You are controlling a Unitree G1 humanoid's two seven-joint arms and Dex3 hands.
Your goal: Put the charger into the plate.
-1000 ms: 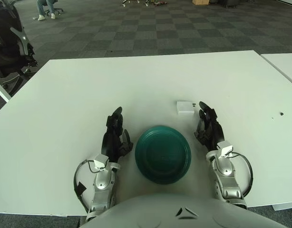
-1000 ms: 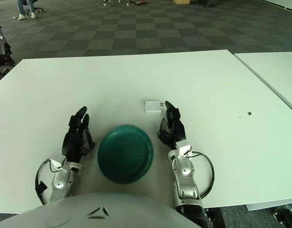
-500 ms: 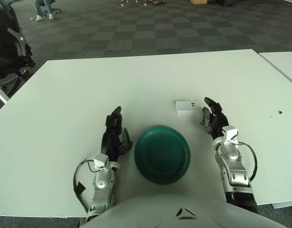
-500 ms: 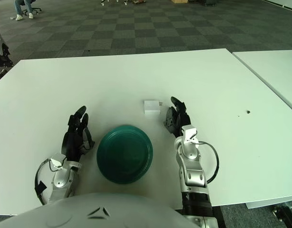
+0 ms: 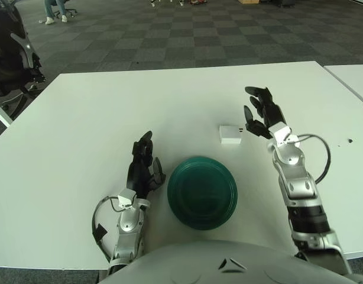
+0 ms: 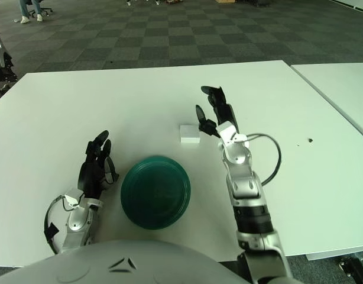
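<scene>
Smooth white table (image 5: 81, 118): boxy charger (image 5: 230, 134), round plate (image 5: 202, 191).

We find no readable text, label, brand or no. anywhere: nothing on the charger (image 5: 230, 134), nothing on the plate (image 5: 202, 191), nothing on the bench (image 5: 81, 118), and no marks legible on either hand.

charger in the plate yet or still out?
Out. The charger lies on the table beyond the plate; the right hand, open, is beside it.
</scene>
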